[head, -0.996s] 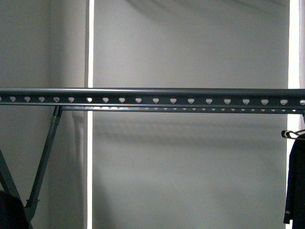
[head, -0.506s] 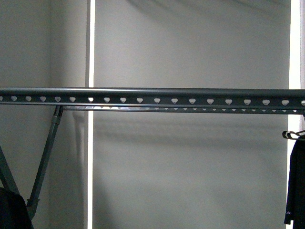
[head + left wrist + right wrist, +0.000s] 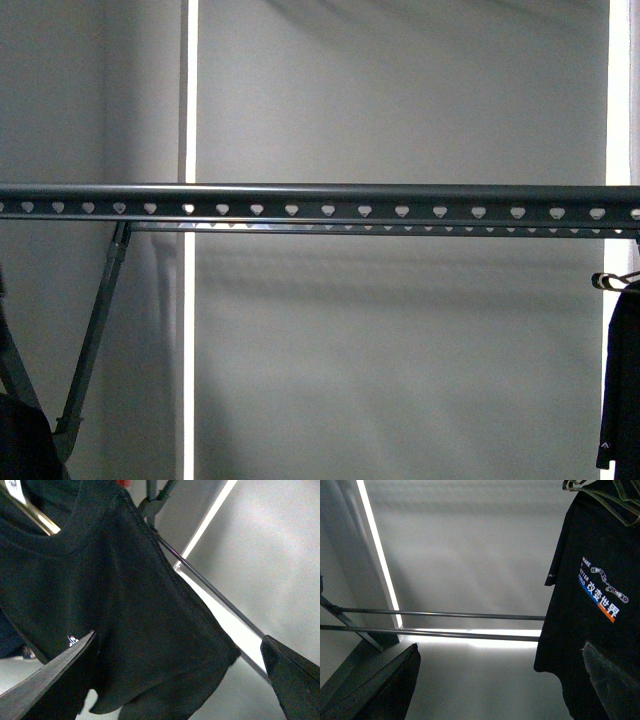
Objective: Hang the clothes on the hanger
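Status: rack rail (image 3: pixel 320 205) with the heart holes spans the front view with nothing hung mid-span. Only a dark garment (image 3: pixel 622 380) on a white-and-black hook (image 3: pixel 610 281) sits at the far right edge, cut off by the frame. The printed black T-shirt (image 3: pixel 585 630) shows in the right wrist view on a wire hanger (image 3: pixel 600 492); the hook top is out of frame, so can't confirm what it hangs from. On the right gripper (image 3: pixel 500 644) the fingers are apart, nothing between them, tee off to one side. On the left gripper (image 3: pixel 177 637) the fingers are apart too, with a black short-sleeved shirt (image 3: pixel 125 595) close in front, not clamped. It's not the same tee, print not visible. Judgement: neither arm holds the tee, so grasping it and hooking it on the rail look left to do. Part of the left arm in front view; dark blob (image 3: pixel 20 440) bottom left unidentifiable.
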